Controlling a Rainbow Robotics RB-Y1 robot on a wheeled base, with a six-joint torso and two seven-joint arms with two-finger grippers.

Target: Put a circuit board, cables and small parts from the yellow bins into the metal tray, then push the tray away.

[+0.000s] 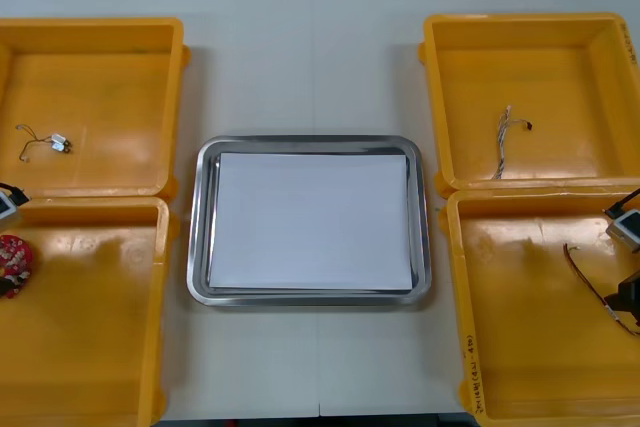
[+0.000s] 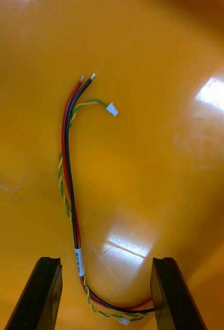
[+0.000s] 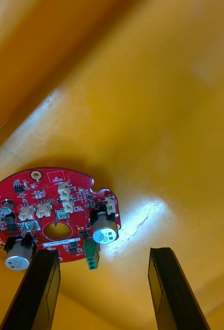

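Cut off or obscured: left end effector (image 3: 102, 252) and right end effector (image 2: 105, 263) barely enter the front view's sides, the board (image 3: 50, 214) is cropped by that view's edge, and its rim passes behind one finger (image 3: 37, 289) in the left wrist view. Contents, placed from the tray (image 1: 310, 143), white inside, at mid-counter (image 1: 310, 57): near-left bin (image 1: 100, 347), the board, just beyond the released left end effector; near-right bin (image 1: 520, 347), a red-yellow cable (image 2: 70, 170), its loop between the spread fingers of the released right end effector; far-left bin (image 1: 100, 77), a small wired part (image 1: 45, 140); far-right bin (image 1: 560, 67), a pale cable (image 1: 505, 137).
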